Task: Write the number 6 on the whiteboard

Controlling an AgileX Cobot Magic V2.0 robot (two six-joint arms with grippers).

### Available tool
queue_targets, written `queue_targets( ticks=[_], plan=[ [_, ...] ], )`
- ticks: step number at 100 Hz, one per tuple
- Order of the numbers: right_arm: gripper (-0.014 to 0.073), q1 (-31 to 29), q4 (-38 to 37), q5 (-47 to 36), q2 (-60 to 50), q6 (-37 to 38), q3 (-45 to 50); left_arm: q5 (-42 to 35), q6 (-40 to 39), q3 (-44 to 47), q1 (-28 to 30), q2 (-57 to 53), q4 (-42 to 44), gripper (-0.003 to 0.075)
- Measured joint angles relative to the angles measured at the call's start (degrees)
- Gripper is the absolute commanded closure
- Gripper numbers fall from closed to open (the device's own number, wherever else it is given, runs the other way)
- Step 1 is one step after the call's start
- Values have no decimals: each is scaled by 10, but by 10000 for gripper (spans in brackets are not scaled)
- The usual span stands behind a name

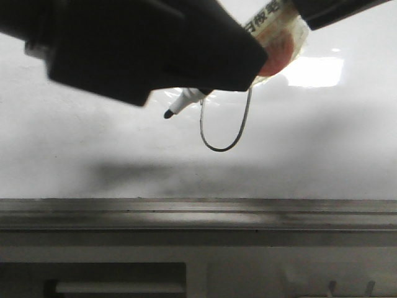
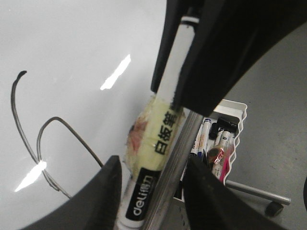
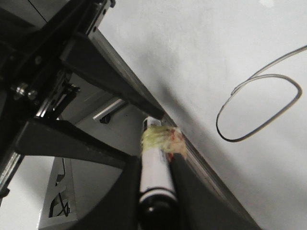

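Observation:
The whiteboard [image 1: 74, 155] carries a thin black number 6 [image 1: 220, 149], partly hidden by the arms in the front view. It also shows in the left wrist view [image 2: 53, 118] and the right wrist view [image 3: 235, 140]. A white marker [image 1: 276, 31] wrapped in yellow tape points its black tip [image 1: 168, 114] left of the 6. My right gripper [image 3: 154, 187] is shut on the marker's rear end [image 3: 154, 172]. My left gripper [image 2: 151, 191] is open, its fingers either side of the marker [image 2: 165, 129] and not pressing it.
A grey metal ledge [image 1: 198, 211] runs along the board's lower edge. A white plastic basket [image 2: 237, 112] with several markers sits below the board, above a wheeled stand leg [image 2: 259, 191]. A grey frame [image 1: 118, 273] sits below the ledge.

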Motion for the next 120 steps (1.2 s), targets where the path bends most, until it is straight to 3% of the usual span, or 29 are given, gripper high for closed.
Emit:
queue_targets(
  ticks=[23,33,42,48,74,92,107,120],
  plan=[
    [604,0,-4,3,0,0,0,-7,4,-3,0,8,6,739],
    [421,0,-3,4,0,0,-1,-5,10,-3,-2,8,12,741],
    [176,0,-3,3,0,0,-1,-9,8,-3,-2,8,9,741],
    [107,0,-3,2,0,0,-1,-15,7,-3,-2,8,8,741],
    [107,-39,-27,-4,-35,2,0,-22,7,3,41,-47,-58,741],
    [107,-98,-75,-7,-118,21,33,-69,7,55,94,-161,-178,741],
    [107,-124,-85,-34,-185,38,85,-134,3,107,100,-239,-327,741],
    [107,-126,-76,-64,-217,44,116,-161,0,129,100,-244,-386,741]
  ],
)
